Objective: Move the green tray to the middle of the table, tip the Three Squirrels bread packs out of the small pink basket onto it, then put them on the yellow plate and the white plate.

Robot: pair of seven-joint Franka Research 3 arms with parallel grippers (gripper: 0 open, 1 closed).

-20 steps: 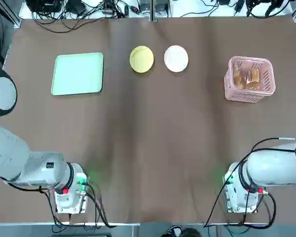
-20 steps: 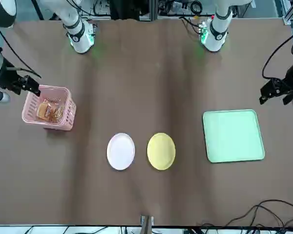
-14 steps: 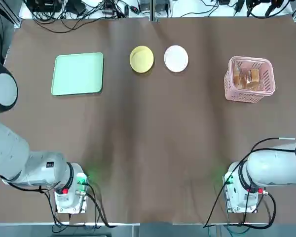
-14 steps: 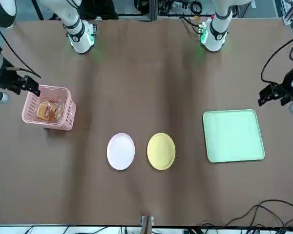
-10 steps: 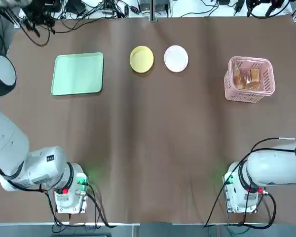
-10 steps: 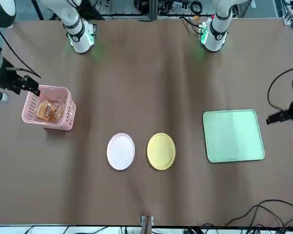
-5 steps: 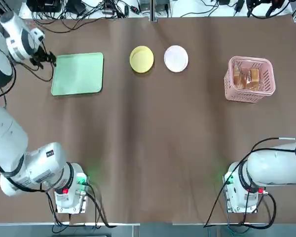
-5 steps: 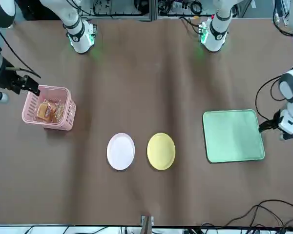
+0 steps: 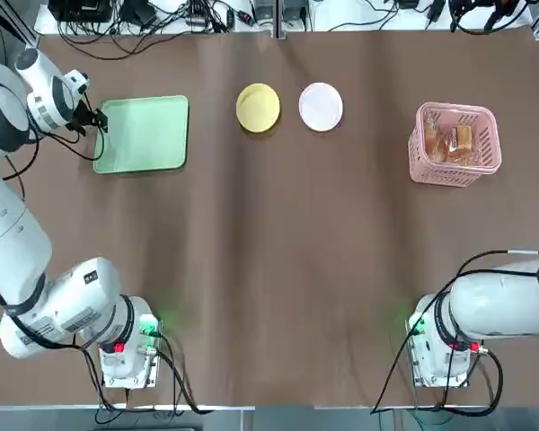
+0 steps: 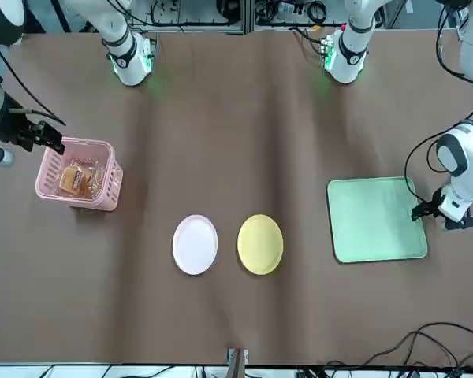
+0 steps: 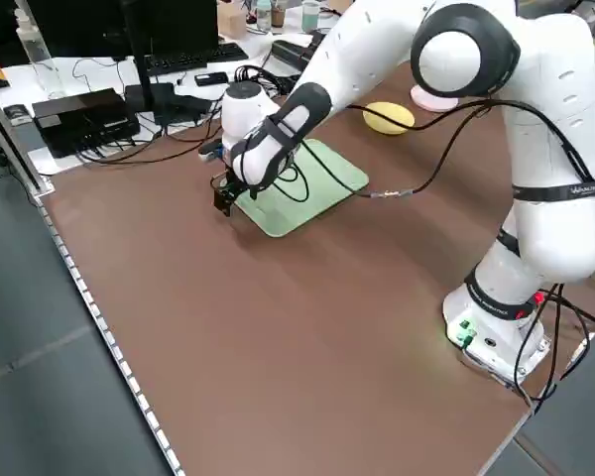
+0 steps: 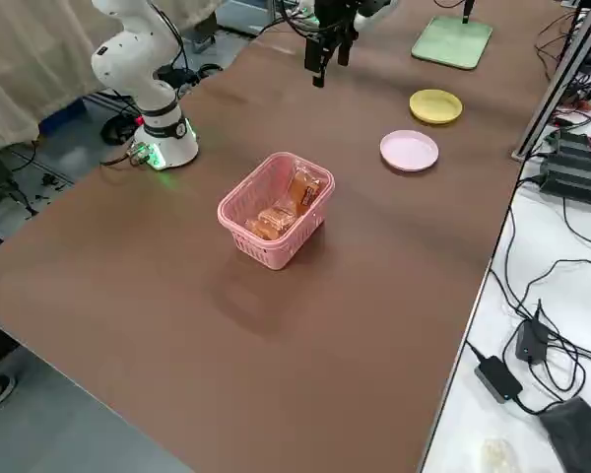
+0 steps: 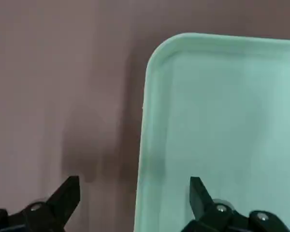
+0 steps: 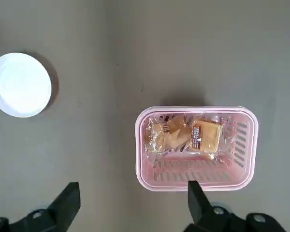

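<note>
The green tray (image 9: 144,133) lies flat at the table's far left. My left gripper (image 9: 97,119) is low at its outer left edge, open. In the left wrist view the left gripper (image 13: 135,193) has one finger (image 13: 67,193) over bare table and the other over the green tray (image 13: 222,121). The small pink basket (image 9: 449,171) stands upright at the far right with the bread packs (image 9: 449,141) inside. My right gripper (image 10: 43,138) hangs open well above the small pink basket (image 14: 193,171). The yellow plate (image 9: 258,108) and white plate (image 9: 321,107) sit side by side at the far middle, both bare.
Both arm bases (image 9: 126,359) stand at the near edge. Cables and electronics (image 9: 144,18) line the bench beyond the far edge. A brown cover (image 9: 278,251) spans the table between the arms and the plates.
My left arm has swung in and come down, bringing its open gripper from off the table's left side to the tray's left edge. The right arm, basket, plates and tray have not moved.
</note>
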